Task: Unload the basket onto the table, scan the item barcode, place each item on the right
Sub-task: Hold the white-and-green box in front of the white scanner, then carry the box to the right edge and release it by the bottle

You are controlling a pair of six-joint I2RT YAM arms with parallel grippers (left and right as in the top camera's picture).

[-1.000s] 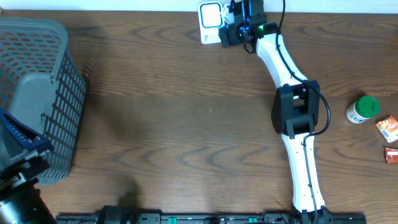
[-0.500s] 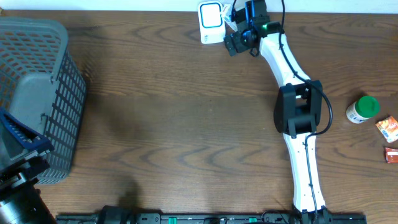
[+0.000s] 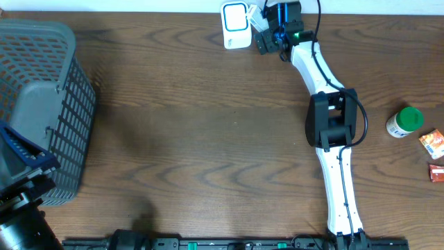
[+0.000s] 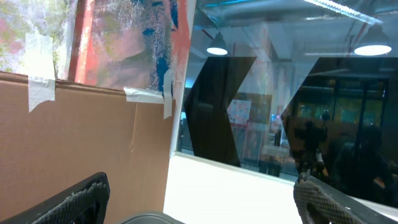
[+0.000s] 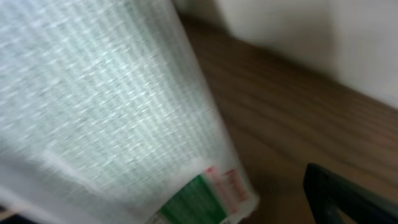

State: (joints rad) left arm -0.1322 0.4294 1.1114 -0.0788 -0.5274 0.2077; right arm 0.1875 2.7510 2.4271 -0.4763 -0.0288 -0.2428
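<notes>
At far edge beside scanner [image 3: 236,25], right gripper [image 3: 262,36] jaws wide, white packet [image 5: 106,112] close up, can't tell if gripped. Scanning step; next needs barcode turned toward scanner.

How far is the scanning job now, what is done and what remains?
Done: the right claw appears to have the white packet gripped and lifted. In hand: it holds the packet beside the white scanner. Remaining: I cannot tell if the barcode has read; the green-lidded bottle and orange packet wait at the right. The left claw is open, empty.
</notes>
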